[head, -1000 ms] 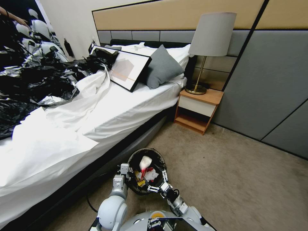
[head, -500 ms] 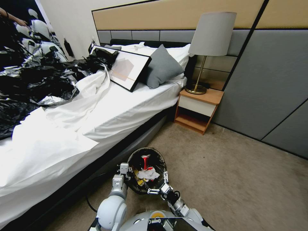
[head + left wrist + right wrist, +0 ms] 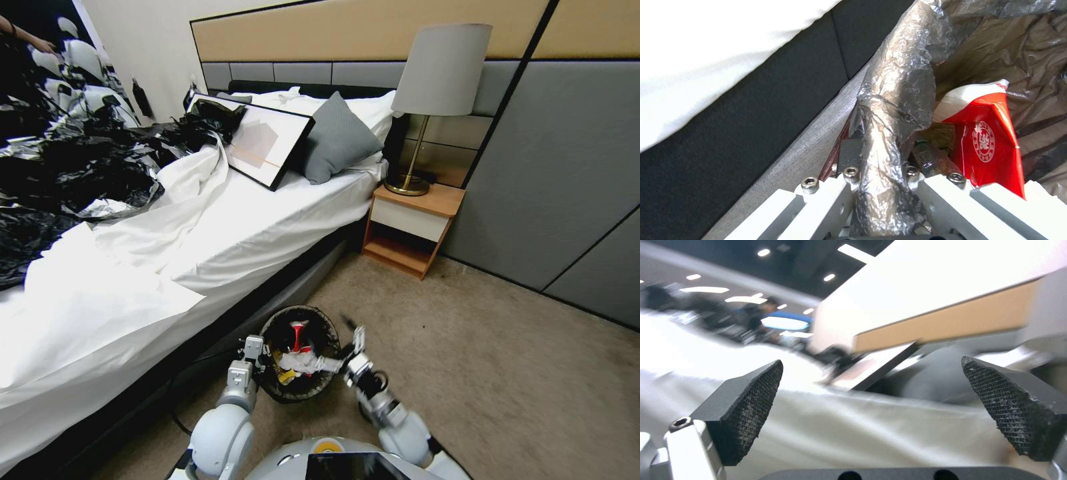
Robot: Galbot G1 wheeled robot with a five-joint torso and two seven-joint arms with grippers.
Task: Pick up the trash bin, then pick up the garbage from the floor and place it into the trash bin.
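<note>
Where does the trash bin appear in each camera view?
Head view: bin low centre, beside the bed, left pincer at its rim.
Left wrist view: its bagged rim runs through the middle, clamped in the left pincer.
Right wrist view: the open right pincer faces the bed instead.
Shared landmark: the white bed.

text: none legible | red wrapper point(image 3: 991, 133): round white printed emblem, characters too small to read

Red-and-white wrapper point(image 3: 985, 133), dark bin liner point(image 3: 900, 86)
</note>
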